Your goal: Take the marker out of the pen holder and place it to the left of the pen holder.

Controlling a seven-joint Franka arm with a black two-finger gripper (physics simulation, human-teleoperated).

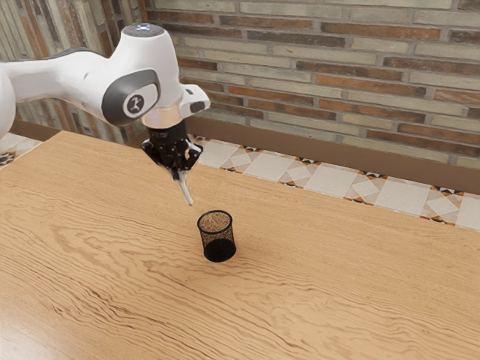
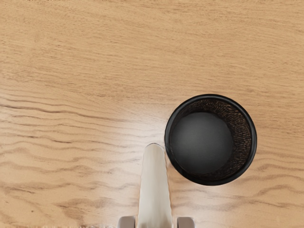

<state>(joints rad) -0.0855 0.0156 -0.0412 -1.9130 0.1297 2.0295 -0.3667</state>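
Note:
My gripper [image 1: 178, 171] is above the table, shut on the marker [image 1: 185, 190], a pale stick that points down and slightly tilted. The black mesh pen holder [image 1: 218, 250] stands upright on the table, lower than the marker's tip and a little toward the exterior view's right of it. In the wrist view the gripper [image 2: 156, 222] has a fingertip on each side of the marker [image 2: 155, 187]. The marker's tip appears beside the rim of the pen holder [image 2: 202, 142], outside its opening. The pen holder's dark floor is visible inside.
A wood-grain table [image 1: 330, 277] spreads around the pen holder. Behind its far edge are a patterned tile floor [image 1: 326, 180] and a brick wall [image 1: 337, 67].

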